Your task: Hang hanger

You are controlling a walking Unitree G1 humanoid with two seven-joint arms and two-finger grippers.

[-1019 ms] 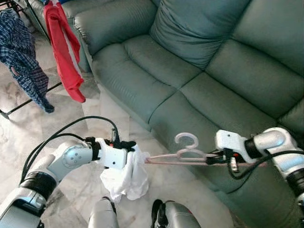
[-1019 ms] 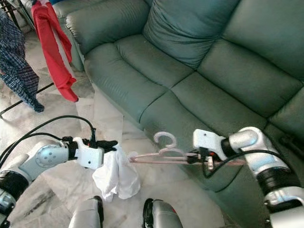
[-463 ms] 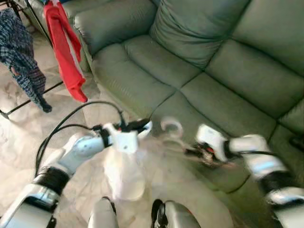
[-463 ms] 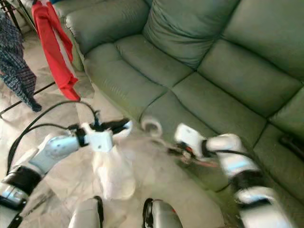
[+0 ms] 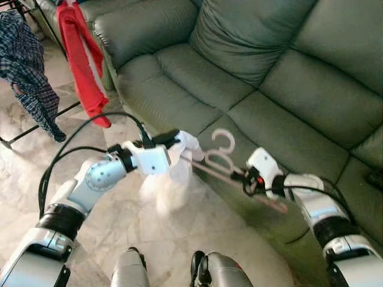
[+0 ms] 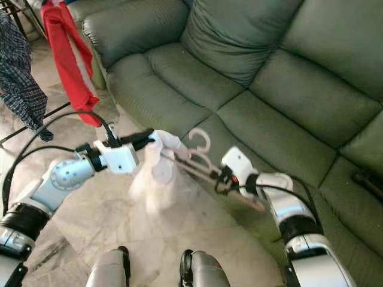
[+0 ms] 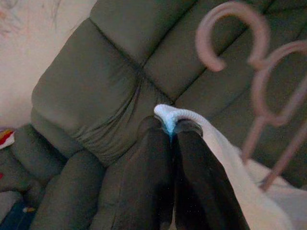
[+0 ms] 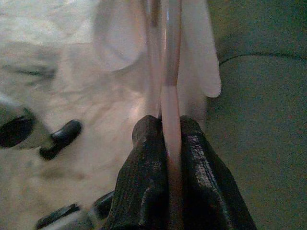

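A pale pink plastic hanger (image 5: 222,156) hangs in the air in front of the sofa, its hook pointing up. My right gripper (image 5: 246,182) is shut on the hanger's bar (image 8: 170,110), low on its right side. A white garment (image 5: 173,179) droops from the hanger's left end. My left gripper (image 5: 173,139) is shut on the garment's upper edge (image 7: 178,115), just left of the hanger's hook (image 7: 232,33). Both arms hold the hanger and cloth between them, tilted down toward the right.
A dark green sofa (image 5: 257,66) spans the back and right. At the far left a black drying rack (image 5: 36,24) carries a red garment (image 5: 84,60) and a blue checked shirt (image 5: 27,66). Pale marble floor (image 5: 108,221) lies below; my feet (image 5: 203,272) show at the bottom.
The left arm has lifted the hanger's left end and the white garment; the hanger now slopes down to the right. The right gripper came closer to the left one.
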